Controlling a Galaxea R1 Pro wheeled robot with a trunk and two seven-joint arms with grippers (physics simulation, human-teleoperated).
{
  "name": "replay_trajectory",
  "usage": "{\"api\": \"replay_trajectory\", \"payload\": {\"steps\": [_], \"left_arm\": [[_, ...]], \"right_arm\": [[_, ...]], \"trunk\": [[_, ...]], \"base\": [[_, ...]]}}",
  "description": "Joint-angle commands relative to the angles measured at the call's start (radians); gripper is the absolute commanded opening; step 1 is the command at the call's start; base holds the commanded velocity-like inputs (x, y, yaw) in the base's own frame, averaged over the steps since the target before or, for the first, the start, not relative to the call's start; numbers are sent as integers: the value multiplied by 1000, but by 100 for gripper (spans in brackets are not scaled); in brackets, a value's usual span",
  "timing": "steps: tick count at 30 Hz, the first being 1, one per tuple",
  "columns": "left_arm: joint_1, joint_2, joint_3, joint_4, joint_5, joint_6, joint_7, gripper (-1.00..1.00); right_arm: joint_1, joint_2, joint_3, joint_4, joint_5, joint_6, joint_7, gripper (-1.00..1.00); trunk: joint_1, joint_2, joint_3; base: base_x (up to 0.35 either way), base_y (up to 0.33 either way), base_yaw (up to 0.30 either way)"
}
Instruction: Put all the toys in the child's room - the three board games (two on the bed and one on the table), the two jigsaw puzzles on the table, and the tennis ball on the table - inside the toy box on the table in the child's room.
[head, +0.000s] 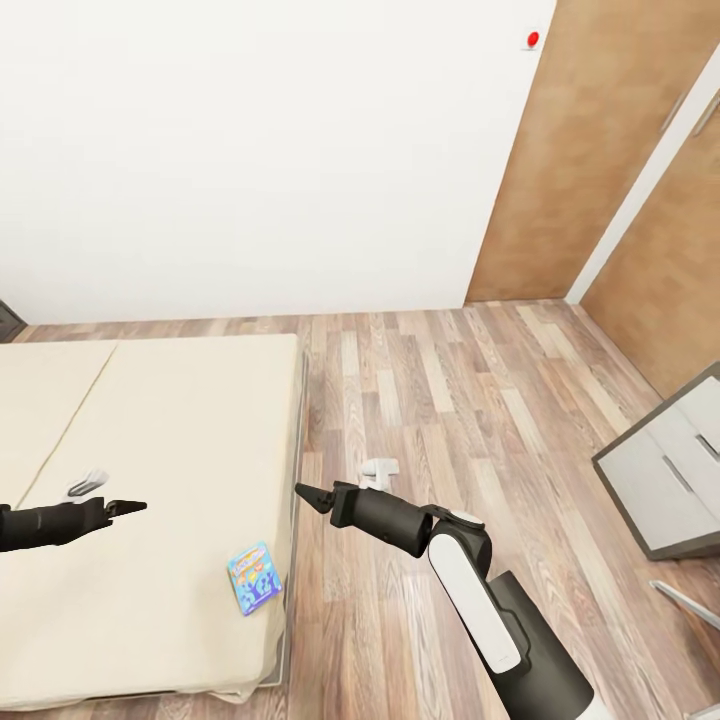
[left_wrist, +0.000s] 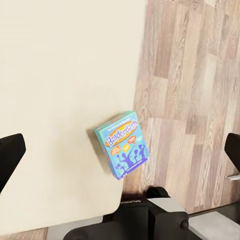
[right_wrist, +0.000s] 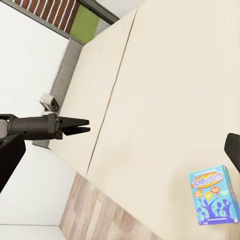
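Note:
One board game (head: 255, 578), a flat teal box with a colourful print, lies on the cream mattress of the bed (head: 150, 430) close to its right edge and near corner. The same box (left_wrist: 122, 145) shows in the left wrist view, and it (right_wrist: 215, 196) lies low on the mattress in the right wrist view. My left gripper (head: 138, 507) hovers open over the mattress, left of the box and apart from it. My right gripper (head: 302, 491) is open over the floor just past the bed's right edge. Both hold nothing. The toy box, jigsaw puzzles and tennis ball are out of view.
Wood-plank floor (head: 450, 400) runs right of the bed up to a white wall. Brown wooden door panels (head: 600, 150) stand at the back right. A grey-framed unit with white drawers (head: 670, 470) sits at the right edge.

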Motion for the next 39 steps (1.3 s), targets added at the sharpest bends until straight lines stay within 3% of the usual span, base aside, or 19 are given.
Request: {"api": "replay_trajectory", "payload": {"steps": [1,39], "left_arm": [[-1,0,1,0,6,9,0,100],[-1,0,2,0,6,9,1,100]], "right_arm": [[-1,0,-1,0,1,5,3,100],[0,5,0,0,3,5,2,100]], "trunk": [[1,-2,0],[1,-2,63]], "base": [[0,0,0],[0,0,0]]}}
